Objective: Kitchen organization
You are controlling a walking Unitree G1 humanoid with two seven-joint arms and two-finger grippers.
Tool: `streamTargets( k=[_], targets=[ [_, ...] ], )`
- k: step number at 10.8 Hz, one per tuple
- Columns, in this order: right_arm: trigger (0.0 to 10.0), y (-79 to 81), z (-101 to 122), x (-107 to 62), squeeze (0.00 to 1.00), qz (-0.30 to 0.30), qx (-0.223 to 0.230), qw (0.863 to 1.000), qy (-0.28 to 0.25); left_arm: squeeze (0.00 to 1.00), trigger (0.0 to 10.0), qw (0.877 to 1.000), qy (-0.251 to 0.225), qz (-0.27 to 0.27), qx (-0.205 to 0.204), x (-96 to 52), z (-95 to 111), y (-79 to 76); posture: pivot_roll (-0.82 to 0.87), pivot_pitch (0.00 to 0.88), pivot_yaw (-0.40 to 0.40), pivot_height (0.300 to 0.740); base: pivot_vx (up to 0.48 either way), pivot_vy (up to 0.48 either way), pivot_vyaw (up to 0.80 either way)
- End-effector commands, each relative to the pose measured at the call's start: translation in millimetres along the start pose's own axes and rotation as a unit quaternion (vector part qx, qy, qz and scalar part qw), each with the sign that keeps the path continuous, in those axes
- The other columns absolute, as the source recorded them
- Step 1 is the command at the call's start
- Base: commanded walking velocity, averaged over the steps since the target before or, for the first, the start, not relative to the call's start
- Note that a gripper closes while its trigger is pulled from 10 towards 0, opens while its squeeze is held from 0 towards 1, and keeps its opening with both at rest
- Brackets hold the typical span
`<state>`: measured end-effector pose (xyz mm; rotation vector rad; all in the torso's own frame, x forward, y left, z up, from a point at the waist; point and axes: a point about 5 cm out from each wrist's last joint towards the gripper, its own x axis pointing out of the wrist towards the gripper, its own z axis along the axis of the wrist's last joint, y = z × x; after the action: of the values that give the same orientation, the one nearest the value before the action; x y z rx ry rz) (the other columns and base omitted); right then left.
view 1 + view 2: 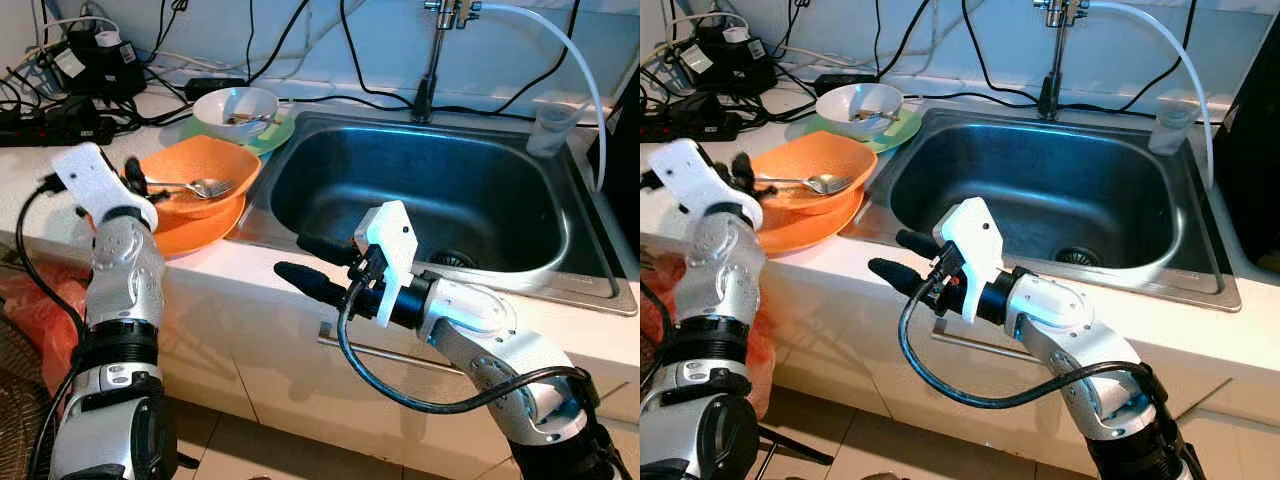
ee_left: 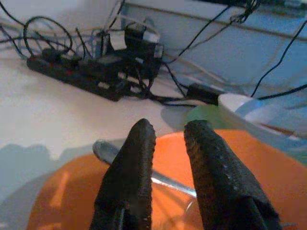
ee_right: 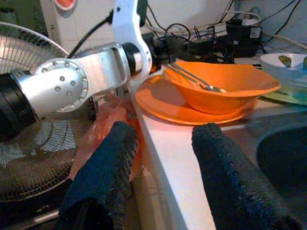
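An orange bowl [image 1: 205,165] sits on an orange plate [image 1: 190,235] on the white counter, left of the steel sink [image 1: 400,170]. A metal fork [image 1: 195,186] lies in the bowl with its handle toward the left rim. My left gripper [image 1: 133,172] hovers at that left rim; in the left wrist view its fingers [image 2: 139,158] stand narrowly open just above the fork handle [image 2: 103,148]. My right gripper [image 1: 292,260] hangs open and empty over the counter's front edge, in front of the sink, pointing toward the orange bowl [image 3: 220,86].
A white bowl [image 1: 236,108] with scraps rests on a green plate [image 1: 272,136] behind the orange bowl. Power strips and cables [image 1: 60,110] crowd the back left. A faucet [image 1: 432,60] and a plastic cup [image 1: 550,130] stand behind the sink. A fan [image 3: 29,134] and an orange bag [image 1: 40,300] sit below the counter.
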<state>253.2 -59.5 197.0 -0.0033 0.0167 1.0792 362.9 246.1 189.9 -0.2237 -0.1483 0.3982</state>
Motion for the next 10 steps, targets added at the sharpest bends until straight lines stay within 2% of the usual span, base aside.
streamTargets(
  k=[1, 6, 8, 10],
  targets=[
    [10.0, -1.0, 2, 1.0, 0.00, -0.003, -0.009, 1.000, -0.003, 0.00, 0.0, 1.000, -0.026, -0.003, 0.007, 1.4, 12, -5.7, -0.01, 0.000, 0.065, 0.740, 0.000, 0.000, 0.00],
    [10.0, -1.9, 2, 0.8, 0.00, -0.006, -0.011, 1.000, -0.004, 0.00, 0.0, 1.000, -0.021, -0.004, -0.001, 0.6, 11, -7.5, -0.02, 0.000, 0.066, 0.740, 0.000, 0.000, 0.00],
    [10.0, -2.2, 2, 0.7, 0.00, -0.008, -0.013, 1.000, -0.004, 0.00, 0.0, 0.998, -0.049, -0.025, 0.015, 2.4, 20, -16.1, -0.02, 0.000, 0.068, 0.740, 0.000, 0.000, 0.00],
    [10.0, -3.0, 2, 0.8, 0.00, -0.011, -0.015, 1.000, -0.006, 0.00, 0.0, 0.994, -0.084, -0.066, 0.039, -0.6, 27, -32.2, -0.02, 0.000, 0.069, 0.740, 0.000, 0.000, 0.00]
  ],
)
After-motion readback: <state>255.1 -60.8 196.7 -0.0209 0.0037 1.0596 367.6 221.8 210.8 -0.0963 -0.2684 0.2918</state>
